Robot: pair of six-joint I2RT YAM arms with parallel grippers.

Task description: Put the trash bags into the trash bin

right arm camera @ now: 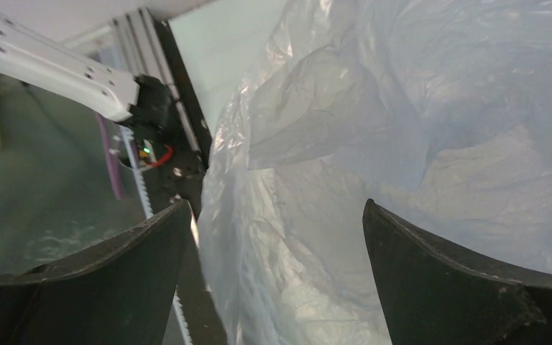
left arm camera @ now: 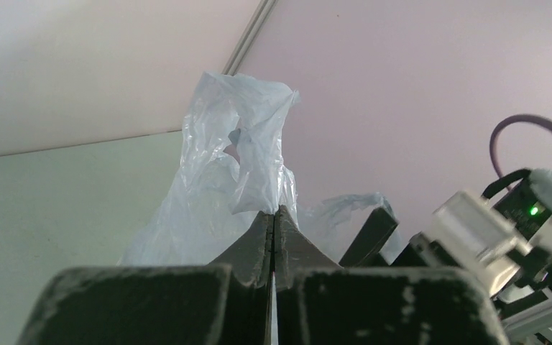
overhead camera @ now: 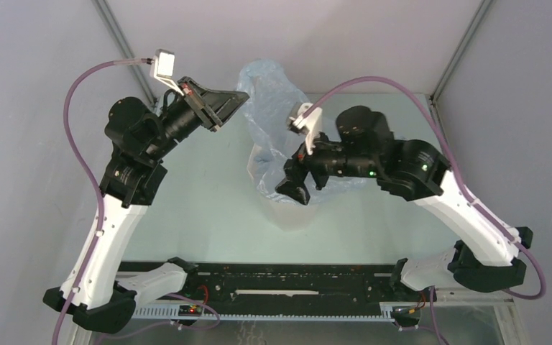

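The pale-blue trash bag (overhead camera: 269, 118) stands bunched and draped over the white trash bin (overhead camera: 288, 213), which shows only below the film. My left gripper (overhead camera: 238, 99) is raised at the bag's upper left edge. In the left wrist view the left gripper (left arm camera: 274, 213) is shut, with the bag's film (left arm camera: 248, 154) pinched at its tips. My right gripper (overhead camera: 294, 190) is open, low at the bag's front over the bin. In the right wrist view the right gripper (right arm camera: 273, 215) has wrinkled bag film (right arm camera: 402, 144) between its spread fingers (right arm camera: 460, 280).
The enclosure's grey walls and corner posts (overhead camera: 123, 36) stand close behind the left arm. The black base rail (overhead camera: 280, 284) runs along the near edge. The right arm's wrist camera (left arm camera: 474, 230) shows close to the left gripper.
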